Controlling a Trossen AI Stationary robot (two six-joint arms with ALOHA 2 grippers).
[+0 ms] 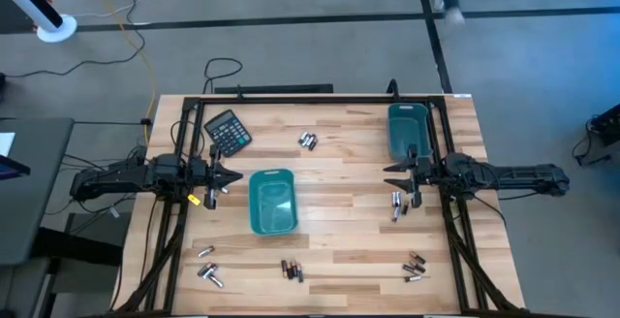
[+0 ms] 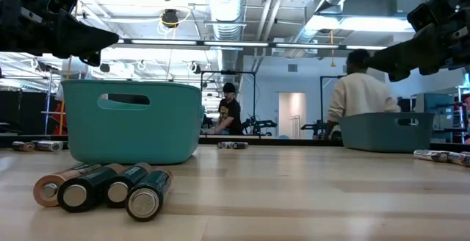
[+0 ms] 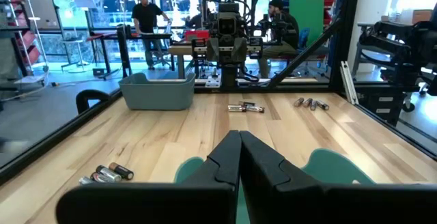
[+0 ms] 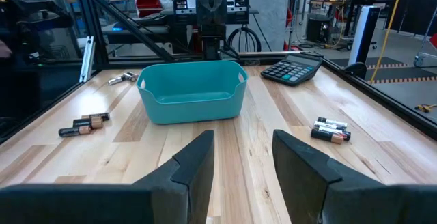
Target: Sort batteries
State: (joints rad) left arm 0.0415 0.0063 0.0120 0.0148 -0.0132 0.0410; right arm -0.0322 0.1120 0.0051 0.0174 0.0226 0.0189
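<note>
Small batteries lie in loose groups on the wooden table: one group (image 1: 308, 142) toward the far edge, one (image 1: 397, 205) beside my right gripper, and others near the near edge (image 1: 292, 270), (image 1: 210, 274), (image 1: 415, 266). The low view shows dark, copper-ended cells (image 2: 103, 186) lying on their sides up close. My left gripper (image 1: 228, 175) hovers at the table's left, just left of the middle teal bin (image 1: 272, 202), with its fingers shut (image 3: 239, 145). My right gripper (image 1: 392, 174) hovers at the right, fingers open (image 4: 242, 149), touching nothing.
A second teal bin (image 1: 408, 129) stands at the far right corner, just beyond my right gripper. A black calculator (image 1: 228, 131) lies at the far left. A black frame rims the table (image 1: 320, 95). People stand in the room behind (image 2: 229, 109). Bare wood (image 1: 339, 177) lies between the bins.
</note>
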